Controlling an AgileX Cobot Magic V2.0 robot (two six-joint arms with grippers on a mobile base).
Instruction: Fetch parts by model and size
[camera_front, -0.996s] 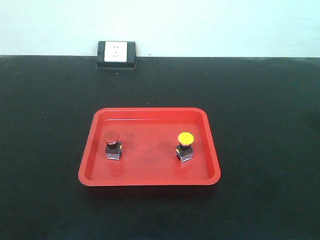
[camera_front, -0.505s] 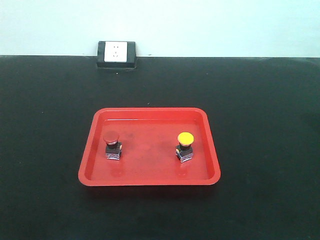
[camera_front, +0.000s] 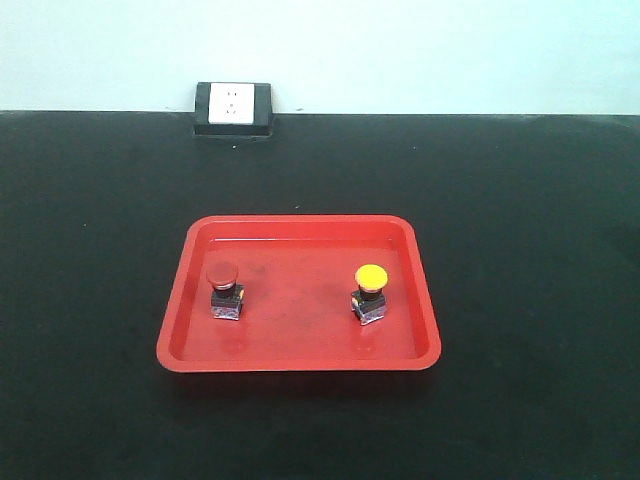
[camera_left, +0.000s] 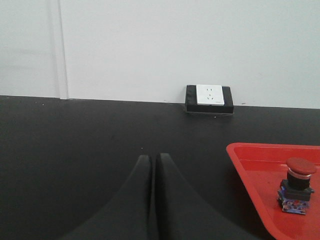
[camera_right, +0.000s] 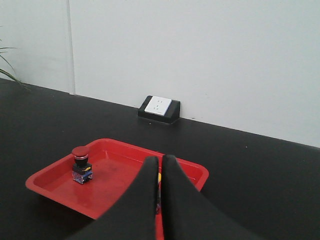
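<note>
Looking down at the front view, we see both parts standing upright in the red tray (camera_front: 300, 360) at the middle of the frame: the red-capped switch (camera_front: 224, 290) toward the tray's left side and the yellow-capped switch (camera_front: 369, 293) toward its right, well apart from each other. No arm shows in that view.

Our left end effector (camera_left: 151, 200) sits at the lower middle of its wrist view with its fingers pressed together and nothing between them, over bare black bench (camera_left: 75, 150); the red switch lies at the lower right edge there. Our right end effector (camera_right: 159, 195) is likewise closed and empty at the bottom of its view, with the tray beyond and below it.

We judge the main risk to be approaching with fingers closed: they could knock a tall, narrow switch over or push it across the tray. The smooth domed caps could also slip from a pinch taken too high.

In the right wrist view the yellow switch is almost wholly hidden behind the fingers. The tray is cut off in the left wrist view. Any model or size markings are too small to read. A wall socket (camera_front: 233, 106) sits at the upper left.
</note>
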